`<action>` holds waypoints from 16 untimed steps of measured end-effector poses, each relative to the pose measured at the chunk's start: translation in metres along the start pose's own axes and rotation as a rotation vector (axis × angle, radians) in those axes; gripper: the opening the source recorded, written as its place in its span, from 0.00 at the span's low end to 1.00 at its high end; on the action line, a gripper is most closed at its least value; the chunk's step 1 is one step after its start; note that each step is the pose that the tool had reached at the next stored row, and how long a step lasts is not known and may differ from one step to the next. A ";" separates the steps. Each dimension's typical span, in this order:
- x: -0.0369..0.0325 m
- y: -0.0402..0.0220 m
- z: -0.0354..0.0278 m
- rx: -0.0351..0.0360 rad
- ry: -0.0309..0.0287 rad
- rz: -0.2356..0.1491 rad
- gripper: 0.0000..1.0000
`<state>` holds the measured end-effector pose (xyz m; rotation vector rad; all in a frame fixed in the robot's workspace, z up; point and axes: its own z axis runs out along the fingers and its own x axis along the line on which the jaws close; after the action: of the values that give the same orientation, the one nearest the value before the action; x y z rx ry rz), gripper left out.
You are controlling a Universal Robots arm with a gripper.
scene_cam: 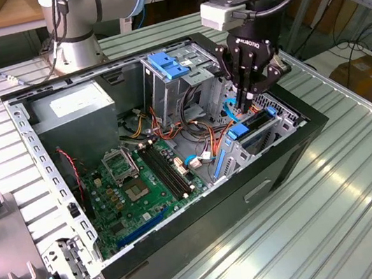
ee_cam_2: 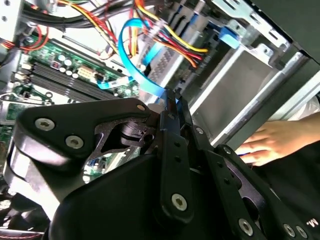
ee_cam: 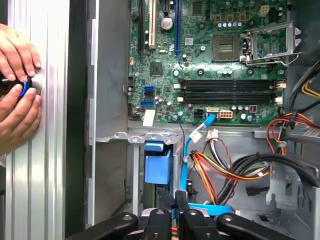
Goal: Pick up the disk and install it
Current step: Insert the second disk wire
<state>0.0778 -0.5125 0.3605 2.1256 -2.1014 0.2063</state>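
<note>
The disk (ee_cam_2: 235, 80) shows as a silver metal slab with a blue rail (scene_cam: 239, 132), standing on edge in the bay at the front corner of the open computer case (scene_cam: 205, 214), on the exterior view's right. My gripper (scene_cam: 243, 105) hangs straight down over that bay, its fingertips almost closed at the slab's top edge. In both wrist views the gripper (ee_cam_2: 173, 97) (ee_cam: 175, 200) is almost shut, with a small gap and most likely something thin between the pads. A blue strip (ee_cam: 210, 209) lies right beside the tips.
Orange, yellow and blue cables (scene_cam: 199, 130) crowd the space beside the bay. A metal drive cage with a blue handle (scene_cam: 167, 64), a grey power-supply box (scene_cam: 71, 108) and the green motherboard (scene_cam: 136, 183) sit inside the case. A person's hands (ee_cam: 15, 85) rest on the ribbed table outside it.
</note>
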 end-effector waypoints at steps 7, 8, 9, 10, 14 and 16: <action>0.0039 0.0042 0.0030 0.0557 -0.0020 0.009 0.16; 0.0041 0.0050 0.0033 0.0643 -0.0017 0.011 0.16; 0.0041 0.0059 0.0038 0.0730 -0.0019 0.012 0.16; 0.0042 0.0065 0.0045 0.0775 -0.0022 0.012 0.16; 0.0051 0.0071 0.0064 0.0856 -0.0151 0.014 0.16; 0.0071 0.0078 0.0072 0.0946 -0.0523 0.018 0.16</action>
<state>0.0701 -0.5210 0.3549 2.1886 -2.1816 0.2598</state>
